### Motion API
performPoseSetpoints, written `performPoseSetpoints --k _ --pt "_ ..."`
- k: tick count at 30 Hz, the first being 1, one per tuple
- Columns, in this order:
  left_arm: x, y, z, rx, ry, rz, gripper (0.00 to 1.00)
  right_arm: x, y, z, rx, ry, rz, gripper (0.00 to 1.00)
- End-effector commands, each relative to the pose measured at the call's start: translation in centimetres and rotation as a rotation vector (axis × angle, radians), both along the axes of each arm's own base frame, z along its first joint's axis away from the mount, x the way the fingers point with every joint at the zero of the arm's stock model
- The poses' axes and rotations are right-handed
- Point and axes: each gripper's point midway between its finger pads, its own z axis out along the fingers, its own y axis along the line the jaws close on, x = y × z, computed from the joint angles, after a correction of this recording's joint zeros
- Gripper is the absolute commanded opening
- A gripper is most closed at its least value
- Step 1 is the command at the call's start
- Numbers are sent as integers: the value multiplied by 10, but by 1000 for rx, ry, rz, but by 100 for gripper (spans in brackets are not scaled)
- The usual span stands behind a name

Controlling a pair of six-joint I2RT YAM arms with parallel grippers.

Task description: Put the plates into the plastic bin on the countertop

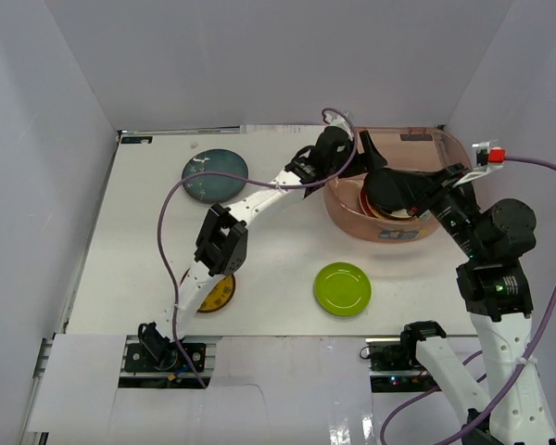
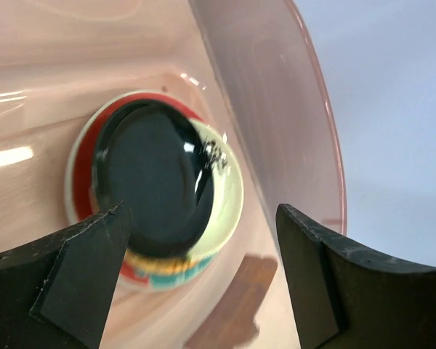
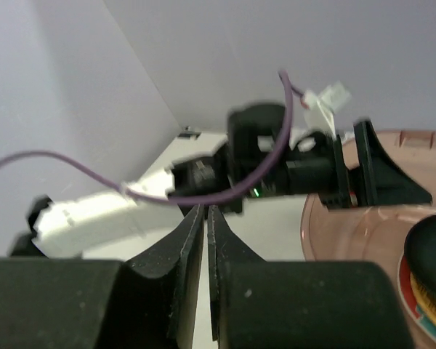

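Plates (image 1: 342,288): three on countertop (image 1: 287,246), stack (image 2: 152,178) in bin (image 1: 341,211)

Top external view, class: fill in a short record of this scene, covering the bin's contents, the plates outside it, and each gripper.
Bin: plastic bin, at the far right of the countertop
Bin contents: stacked plates, glossy black plate on top
Plates outside bin: teal plate, lime green plate, yellow-brown plate partly hidden
Left gripper: open, empty, above the stack
Right gripper: shut, holding nothing
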Motion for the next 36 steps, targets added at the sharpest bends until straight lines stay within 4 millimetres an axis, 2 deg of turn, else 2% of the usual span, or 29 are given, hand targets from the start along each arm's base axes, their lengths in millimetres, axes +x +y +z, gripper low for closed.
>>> performPoseSetpoints --k 1,2,3,4,6,7,8,9,10,11,12,13,14,15,16,17,18,19,20,22,25,27,30,31,33,36 --pt "-12 66 152 -56 -217 28 91 -4 13 -43 -42 75 81 12" --pt "-16 81 158 -23 -235 44 90 -5 19 -57 -49 107 112 12" --pt "-36 111 204 -16 -324 61 89 -5 23 -78 -58 161 138 13" --pt "-37 133 160 96 -262 101 88 -6 30 -116 -69 249 186 13" --pt "-53 174 149 182 -256 166 87 -14 39 -157 -79 341 238 14" --pt "-82 208 128 247 -219 180 87 -16 40 -176 -85 384 234 15" --pt "-92 237 109 312 -174 236 86 -20 39 -212 -95 457 208 18" --pt "-104 254 102 319 -158 267 85 -27 41 -228 -99 493 221 21" --pt "-135 288 71 365 -66 295 85 -27 38 -244 -107 525 185 25" --pt "-148 310 56 392 -18 347 85 -33 36 -269 -114 591 172 28" --pt "-168 337 28 460 77 385 84 -35 28 -282 -119 630 118 37" --pt "-185 355 13 478 135 419 83 -37 24 -290 -115 653 87 42" --pt "-207 380 -2 461 196 492 83 -40 19 -307 -106 703 52 46" --pt "-221 396 -13 470 248 535 81 -41 13 -308 -92 696 10 56" --pt "-245 416 -30 520 329 568 80 -41 -1 -319 -104 726 -76 64" --pt "-260 428 -36 477 371 617 80 -42 -8 -327 -107 749 -122 74" --pt "-278 439 -47 508 430 631 80 -40 -20 -332 -98 758 -203 87" --pt "-288 446 -52 502 466 655 80 -41 -27 -338 -97 779 -246 90" --pt "-297 452 -57 468 509 696 81 -45 -32 -348 -103 819 -279 90" --pt "-316 469 -69 519 585 753 82 -50 -39 -367 -89 878 -337 88" --pt "-334 492 -79 627 674 849 83 -50 -44 -378 -77 903 -375 86" --pt "-339 496 -82 688 699 844 84 -49 -46 -384 -97 920 -391 84" --pt "-345 495 -92 735 745 820 85 -55 -39 -397 -121 982 -345 84" --pt "-348 494 -96 741 764 817 84 -61 -36 -409 -129 1016 -324 82" --pt "-352 494 -104 758 797 826 84 -69 -23 -425 -108 1059 -245 73" --pt "-351 494 -105 765 806 834 83 -67 -7 -427 -53 1043 -164 51"
